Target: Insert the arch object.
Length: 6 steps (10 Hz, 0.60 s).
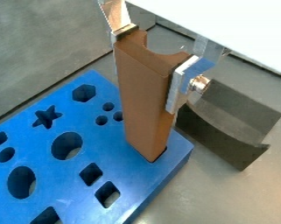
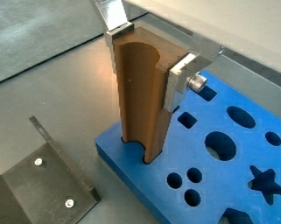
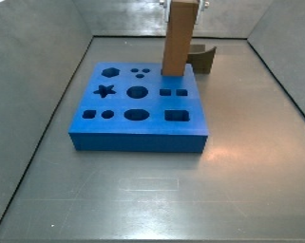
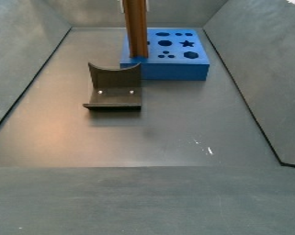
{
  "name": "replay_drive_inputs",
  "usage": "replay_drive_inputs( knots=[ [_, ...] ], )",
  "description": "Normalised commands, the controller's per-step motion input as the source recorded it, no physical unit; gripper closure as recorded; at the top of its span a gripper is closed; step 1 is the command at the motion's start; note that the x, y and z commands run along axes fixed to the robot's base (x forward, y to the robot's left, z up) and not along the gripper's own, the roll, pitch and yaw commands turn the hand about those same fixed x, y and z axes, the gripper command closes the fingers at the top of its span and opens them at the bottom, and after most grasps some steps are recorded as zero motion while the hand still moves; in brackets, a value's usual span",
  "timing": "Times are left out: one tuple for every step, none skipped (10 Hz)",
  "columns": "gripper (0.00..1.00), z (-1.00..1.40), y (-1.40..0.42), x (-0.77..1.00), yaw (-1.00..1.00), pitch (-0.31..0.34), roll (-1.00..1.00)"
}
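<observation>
- Over the board's (image 3: 136, 106) far right corner, near the back of the counter, my gripper (image 1: 152, 54) clamps the top of the arch (image 1: 145, 103), one silver finger (image 1: 185, 80) on each flat side.
- Upright, the arch has its foot in a cutout at the board's edge, as both wrist views show; how deep it goes I cannot tell, since the slot hides its base.
- One wrist view shows a curved hollow running down the arch's (image 2: 140, 96) face.
- Both side views crop my gripper at the frame top; the arch (image 3: 181, 38) rises out of sight too.
- Just beside the board stands the fixture (image 4: 113, 88), apart from the arch (image 4: 135, 32); in a side view the arch covers part of it (image 3: 204, 59).
- Star, round and square holes in the board (image 2: 224, 149) lie open; some are cut off by the frame edges.
</observation>
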Motion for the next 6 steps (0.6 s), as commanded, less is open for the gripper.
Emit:
replay_drive_inputs(
  knots=[
    [1.0,-0.22,-0.03,0.0,0.0,-0.074,-0.05],
    [1.0,-0.26,-0.03,0.0,0.0,-0.097,-0.06],
    [1.0,-0.32,0.0,0.0,-0.02,-0.126,-0.06],
    [1.0,-0.32,0.0,0.0,-0.01,-0.13,-0.07],
    [1.0,-0.3,0.0,0.0,-0.01,-0.131,-0.08],
    [1.0,-0.31,0.0,0.0,-0.01,-0.126,-0.08]
  ],
)
